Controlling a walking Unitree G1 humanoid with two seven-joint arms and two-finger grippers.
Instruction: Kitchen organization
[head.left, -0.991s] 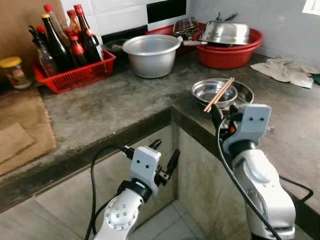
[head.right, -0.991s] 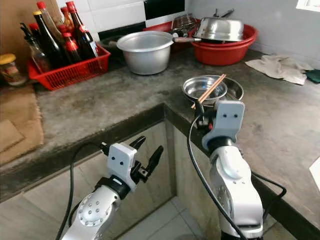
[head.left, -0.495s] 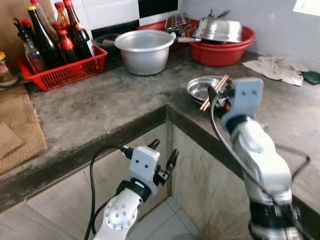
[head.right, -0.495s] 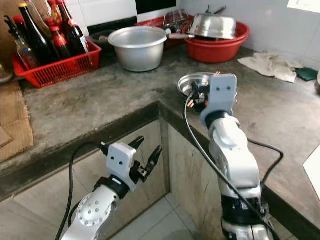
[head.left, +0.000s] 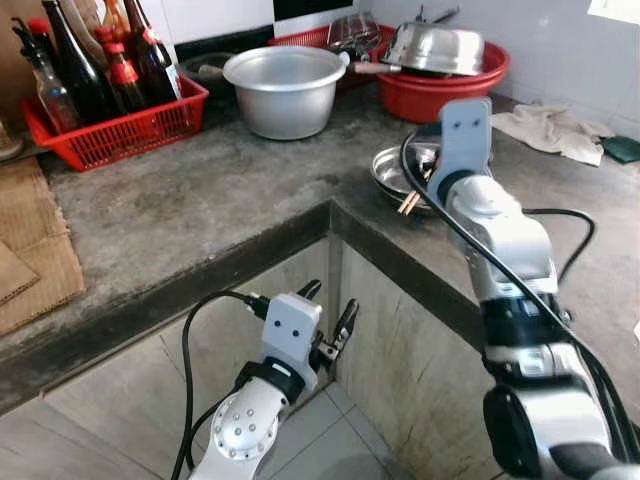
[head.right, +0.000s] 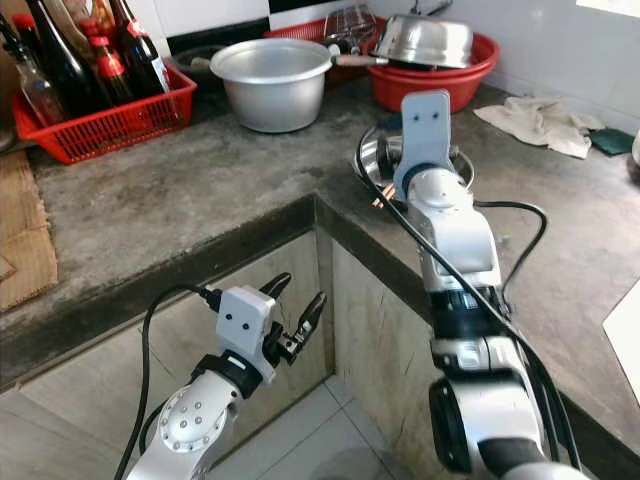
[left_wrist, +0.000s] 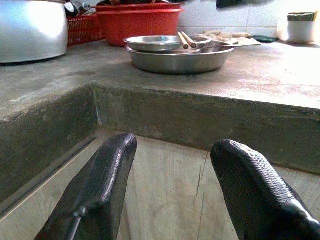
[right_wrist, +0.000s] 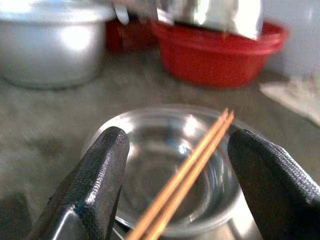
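Observation:
Two stacked steel bowls (head.left: 390, 168) sit on the stone counter near its inner corner. A pair of wooden chopsticks (right_wrist: 187, 177) lies across the top bowl (right_wrist: 160, 150), one end sticking out over the rim. My right gripper (right_wrist: 178, 137) hovers just above the bowls, open, its fingers either side of the chopsticks and not touching them. My left gripper (head.left: 330, 305) hangs open below the counter edge, facing the counter's front wall, with nothing between its fingers (left_wrist: 100, 185).
At the back stand a red crate of bottles (head.left: 110, 130), an aluminium pot (head.left: 285, 90) and a red basin (head.left: 440, 90) holding a steel pan. A cloth (head.left: 555, 130) lies at the right, a flattened sheet of cardboard at the left. The counter edge (head.left: 330, 215) runs back to an inner corner.
My right arm has stretched forward and brought its gripper over the steel bowls. The camera has shifted, so the counter sits differently in the picture. The left gripper has stayed put.

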